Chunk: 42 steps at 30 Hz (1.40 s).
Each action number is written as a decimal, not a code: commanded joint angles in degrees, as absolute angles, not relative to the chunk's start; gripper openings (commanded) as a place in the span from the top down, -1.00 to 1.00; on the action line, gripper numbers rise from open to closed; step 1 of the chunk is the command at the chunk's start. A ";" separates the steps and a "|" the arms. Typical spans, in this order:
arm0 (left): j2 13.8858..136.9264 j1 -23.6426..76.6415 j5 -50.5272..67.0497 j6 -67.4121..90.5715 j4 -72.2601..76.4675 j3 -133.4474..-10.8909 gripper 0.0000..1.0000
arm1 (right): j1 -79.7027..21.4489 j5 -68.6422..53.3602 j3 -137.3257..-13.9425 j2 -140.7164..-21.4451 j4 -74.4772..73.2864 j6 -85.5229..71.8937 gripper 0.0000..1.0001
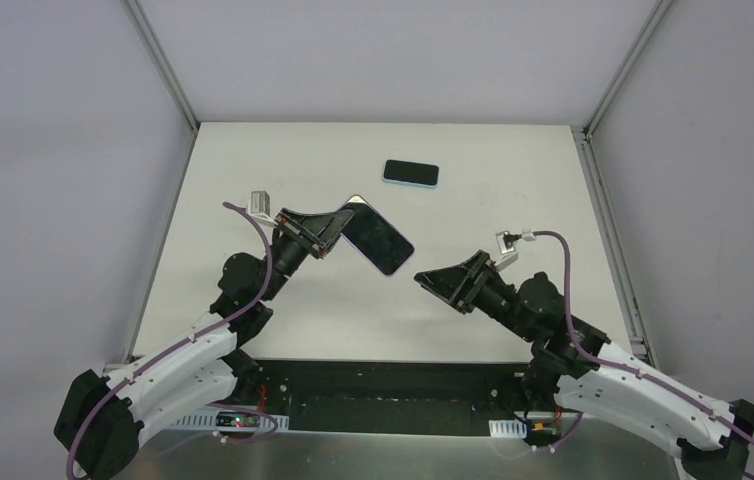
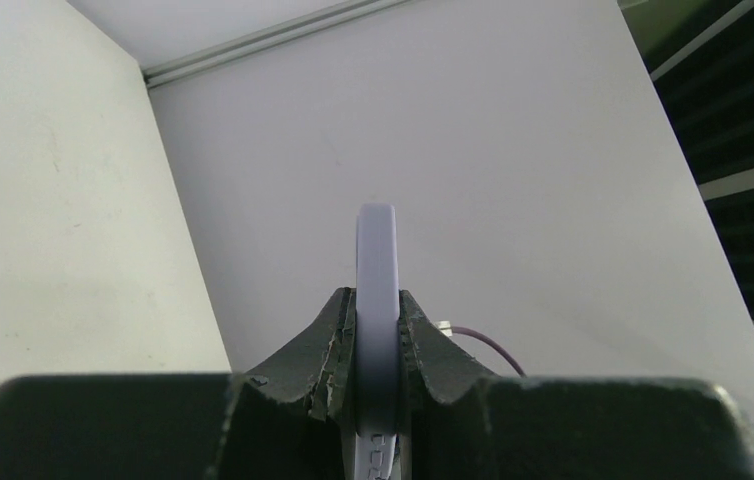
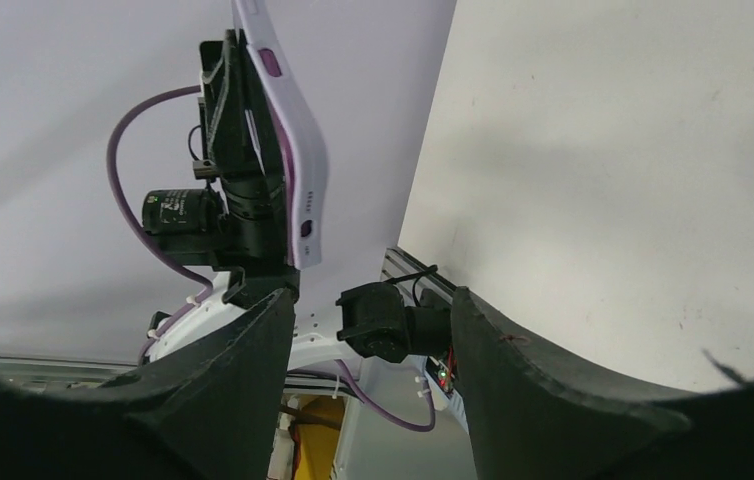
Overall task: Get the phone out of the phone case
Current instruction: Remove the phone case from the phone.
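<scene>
The phone (image 1: 378, 237) has a dark screen and sits in a lavender phone case (image 2: 376, 270). It hangs tilted in the air over the middle of the table. My left gripper (image 1: 336, 226) is shut on its left end. In the left wrist view the case's edge stands pinched between both pads (image 2: 339, 330). The right wrist view shows the case (image 3: 296, 150) side-on, with its buttons, up and to the left. My right gripper (image 1: 425, 278) is open and holds nothing. It sits just right of and below the phone's lower corner, apart from it.
A second dark phone with a light blue rim (image 1: 410, 173) lies flat at the back of the white table (image 1: 253, 160). Grey walls stand on three sides. Metal rails (image 1: 608, 220) run along the table's left and right edges.
</scene>
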<state>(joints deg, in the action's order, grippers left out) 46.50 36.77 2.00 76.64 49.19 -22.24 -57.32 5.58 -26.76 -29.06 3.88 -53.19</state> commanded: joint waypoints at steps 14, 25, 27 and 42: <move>40.83 36.91 -2.76 74.82 52.27 -20.30 1.00 | -59.64 3.64 -32.42 -37.57 10.91 -55.63 -0.14; 39.99 36.91 -2.82 74.44 51.42 -20.13 1.00 | -60.30 2.92 -33.89 -41.00 10.37 -56.79 -0.05; 39.84 36.91 -2.84 74.37 51.29 -19.99 1.00 | -60.42 2.97 -33.89 -41.32 10.29 -57.11 -0.01; 39.46 36.91 -2.28 74.27 50.28 -20.19 1.00 | -60.56 4.15 -34.21 -41.92 9.94 -57.28 -0.06</move>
